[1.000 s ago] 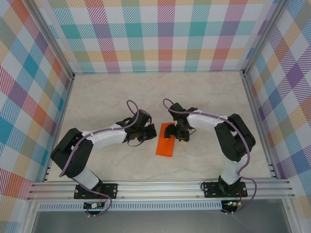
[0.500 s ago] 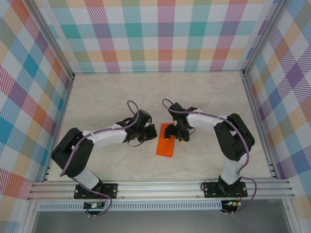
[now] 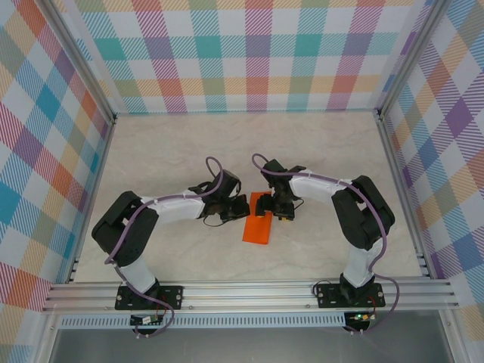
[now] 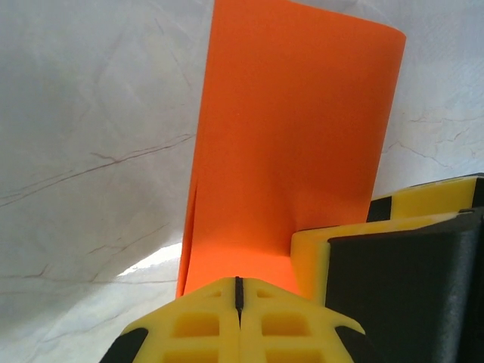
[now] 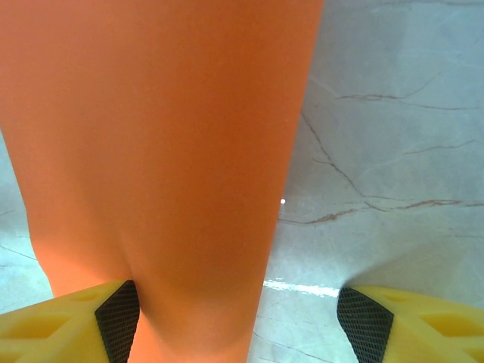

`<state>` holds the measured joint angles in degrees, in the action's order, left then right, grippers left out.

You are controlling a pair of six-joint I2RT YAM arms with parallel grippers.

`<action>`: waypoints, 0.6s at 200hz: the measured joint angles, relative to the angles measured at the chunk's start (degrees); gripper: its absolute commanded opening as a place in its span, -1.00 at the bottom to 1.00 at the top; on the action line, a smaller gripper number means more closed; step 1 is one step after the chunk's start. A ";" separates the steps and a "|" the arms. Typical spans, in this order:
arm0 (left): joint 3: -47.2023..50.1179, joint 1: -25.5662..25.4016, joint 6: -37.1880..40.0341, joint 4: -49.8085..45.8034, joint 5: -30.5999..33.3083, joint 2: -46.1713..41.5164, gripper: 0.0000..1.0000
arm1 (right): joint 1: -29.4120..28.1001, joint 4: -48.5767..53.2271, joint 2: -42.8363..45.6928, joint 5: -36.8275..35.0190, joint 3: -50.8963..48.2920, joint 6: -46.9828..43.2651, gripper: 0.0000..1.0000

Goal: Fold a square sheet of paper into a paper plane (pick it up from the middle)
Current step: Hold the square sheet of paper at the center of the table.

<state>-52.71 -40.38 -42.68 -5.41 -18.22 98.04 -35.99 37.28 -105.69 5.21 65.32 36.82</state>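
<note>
Marble table (image 3: 151, 151): L tool (image 4: 238, 286) closed at paper (image 4: 295, 136) edge, R tool (image 5: 242, 318) wide astride it.

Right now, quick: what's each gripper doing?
Left gripper: shut, tips at edge of the orange paper; grip cannot be told.
Right gripper: open, paper between its jaws, unclamped.

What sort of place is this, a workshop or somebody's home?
Likely a robotics test bench, not a home: left arm and right arm bolted to an aluminium rail, on a marble-look table boxed in by plaid panels.
</note>
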 measured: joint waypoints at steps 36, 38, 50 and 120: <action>-0.28 0.00 -0.02 1.27 -1.73 2.47 -1.00 | 0.00 -0.02 -0.02 0.00 0.00 0.02 0.52; -0.31 0.00 -0.02 1.27 -1.73 2.58 -1.00 | 0.00 -0.02 -0.02 0.00 0.00 0.00 0.53; -0.42 -0.02 -0.04 1.36 -1.90 3.08 -1.00 | 0.00 -0.02 -0.02 0.00 0.00 0.02 0.53; -1.16 -0.37 -0.15 1.03 -0.55 5.51 -1.00 | 0.00 -0.22 0.11 0.17 -0.13 0.20 0.54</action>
<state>-53.87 -40.75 -42.83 -4.38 -18.76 103.55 -35.99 37.06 -105.58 5.39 65.19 37.01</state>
